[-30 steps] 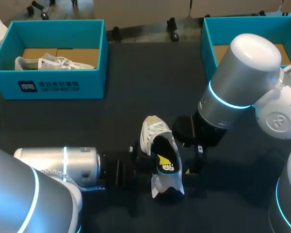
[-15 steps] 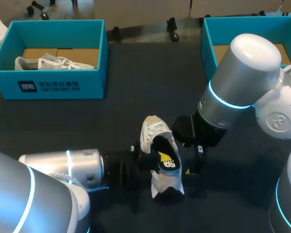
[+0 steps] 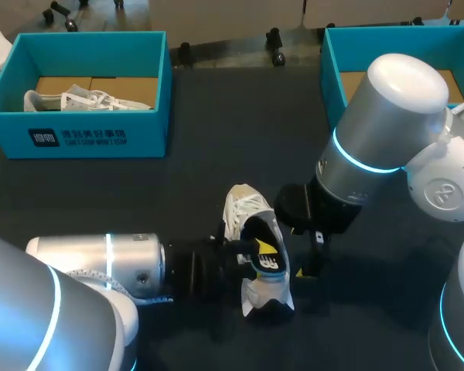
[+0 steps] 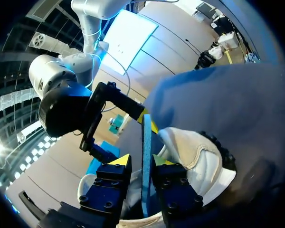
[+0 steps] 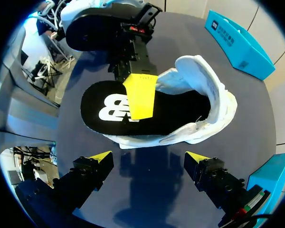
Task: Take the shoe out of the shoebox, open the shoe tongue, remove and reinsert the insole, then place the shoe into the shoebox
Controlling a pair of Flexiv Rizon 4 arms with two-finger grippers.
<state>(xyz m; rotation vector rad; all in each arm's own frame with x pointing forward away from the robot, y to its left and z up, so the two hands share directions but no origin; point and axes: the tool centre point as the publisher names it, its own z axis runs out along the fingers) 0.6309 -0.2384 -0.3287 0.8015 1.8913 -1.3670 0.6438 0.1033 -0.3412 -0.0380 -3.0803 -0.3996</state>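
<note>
A white shoe [image 3: 250,210] lies on the black table [image 3: 178,193] at the middle front, its opening facing up. Its black insole [image 3: 271,263] with a white logo rests in it, the heel end sticking out [image 5: 104,108]. My left gripper [image 3: 255,251] comes in from the left at the shoe's heel. In the left wrist view the insole's thin edge [image 4: 146,142] stands between its fingers [image 4: 119,161] with a gap on one side, so it is open. My right gripper [image 5: 147,161] hangs open just beside the shoe [image 5: 202,71], nothing between its fingers.
A teal shoebox [image 3: 85,135] at the back left holds another white shoe [image 3: 85,99]. A second teal shoebox [image 3: 334,69] stands at the back right, partly behind my right arm [image 3: 379,131].
The left arm has pushed a little to the right toward the shoe, and its fingers have parted from the insole. The right arm has not moved.
</note>
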